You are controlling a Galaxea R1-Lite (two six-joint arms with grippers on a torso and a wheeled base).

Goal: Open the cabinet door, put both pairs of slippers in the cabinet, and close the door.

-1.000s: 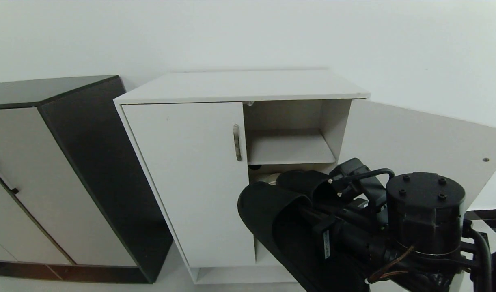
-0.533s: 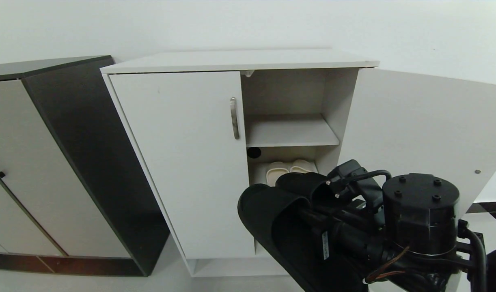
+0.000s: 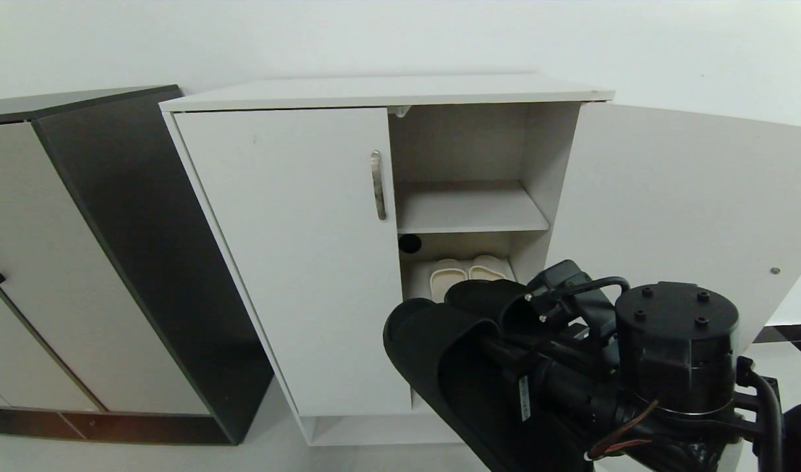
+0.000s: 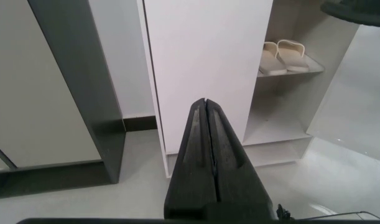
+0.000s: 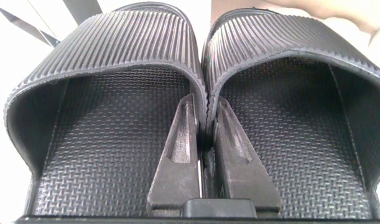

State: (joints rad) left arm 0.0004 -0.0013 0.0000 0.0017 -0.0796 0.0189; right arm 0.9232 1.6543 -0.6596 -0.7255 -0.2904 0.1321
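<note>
Right wrist view: the black slippers (image 5: 115, 118) are clamped by their touching inner walls between the right gripper's (image 5: 205, 112) jaws before the open cabinet (image 3: 387, 92), so they should be carried in level onto the bare upper shelf (image 3: 469, 210), clear of the cream slippers (image 3: 467, 274) below and the shut door (image 3: 289, 262).

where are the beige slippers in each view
Head view: beige slippers on the lower shelf, behind the black slippers.
Left wrist view: the slippers lie on that shelf, beside the closed door.
Right wrist view: cannot make them out past the black slippers.
Shared landmark: the closed door, head and left wrist.
</note>
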